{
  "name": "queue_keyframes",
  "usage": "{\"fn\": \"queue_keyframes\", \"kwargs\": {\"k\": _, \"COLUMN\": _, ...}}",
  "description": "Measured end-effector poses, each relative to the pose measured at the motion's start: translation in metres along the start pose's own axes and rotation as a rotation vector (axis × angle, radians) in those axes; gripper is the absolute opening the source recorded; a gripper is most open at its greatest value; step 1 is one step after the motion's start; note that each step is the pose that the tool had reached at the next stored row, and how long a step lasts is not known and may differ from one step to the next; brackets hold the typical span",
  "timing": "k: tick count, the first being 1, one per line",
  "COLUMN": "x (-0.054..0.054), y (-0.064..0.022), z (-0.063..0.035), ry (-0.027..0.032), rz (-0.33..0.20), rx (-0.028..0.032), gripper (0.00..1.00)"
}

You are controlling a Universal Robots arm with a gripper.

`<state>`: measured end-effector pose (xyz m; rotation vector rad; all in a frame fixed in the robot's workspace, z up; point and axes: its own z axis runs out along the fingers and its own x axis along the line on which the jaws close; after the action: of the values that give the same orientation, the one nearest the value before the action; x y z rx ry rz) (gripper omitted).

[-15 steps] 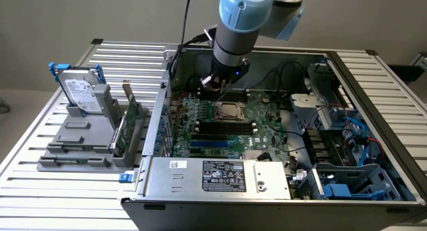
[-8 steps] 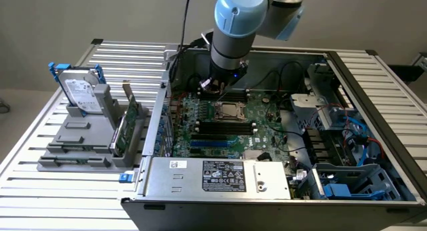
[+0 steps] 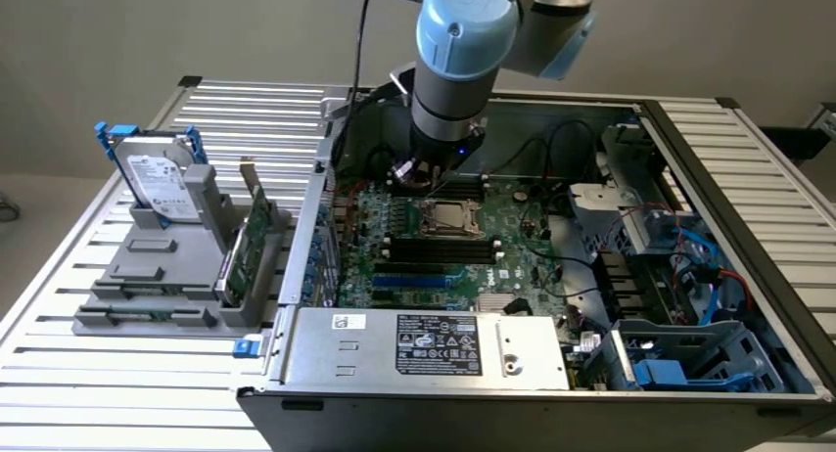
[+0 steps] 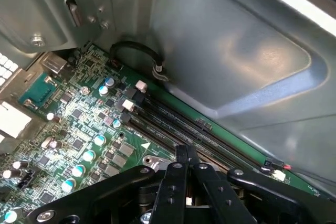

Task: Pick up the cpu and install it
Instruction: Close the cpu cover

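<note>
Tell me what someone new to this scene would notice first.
The blue-grey robot arm reaches down into the open computer case, its shut tool hanging just above the green motherboard, near the metal-framed socket. Next, at the exterior view's left, a silver hard drive stands upright in a grey holder on the slatted table.

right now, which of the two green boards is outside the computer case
The narrow green card standing on edge in the grey stand, on the exterior view's left of the case; the big motherboard lies flat inside it.
</note>
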<state>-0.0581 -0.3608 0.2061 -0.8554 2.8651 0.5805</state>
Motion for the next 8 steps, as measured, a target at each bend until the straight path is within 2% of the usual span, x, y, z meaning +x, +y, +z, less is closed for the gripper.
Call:
{"fn": "queue_keyframes", "kwargs": {"k": 2, "x": 0.0002, "y": -0.0003, "z": 0.0008, "ry": -0.0004, "rz": -0.016, "rx": 0.0006, "gripper": 0.11}}
{"fn": "queue_keyframes", "kwargs": {"k": 5, "x": 0.0003, "y": -0.0003, "z": 0.0010, "ry": 0.0037, "rz": -0.039, "rx": -0.0013, "gripper": 0.11}}
{"fn": "queue_keyframes", "kwargs": {"k": 8, "x": 0.0003, "y": -0.0005, "z": 0.0013, "ry": 0.0022, "rz": -0.055, "rx": -0.0002, "gripper": 0.11}}
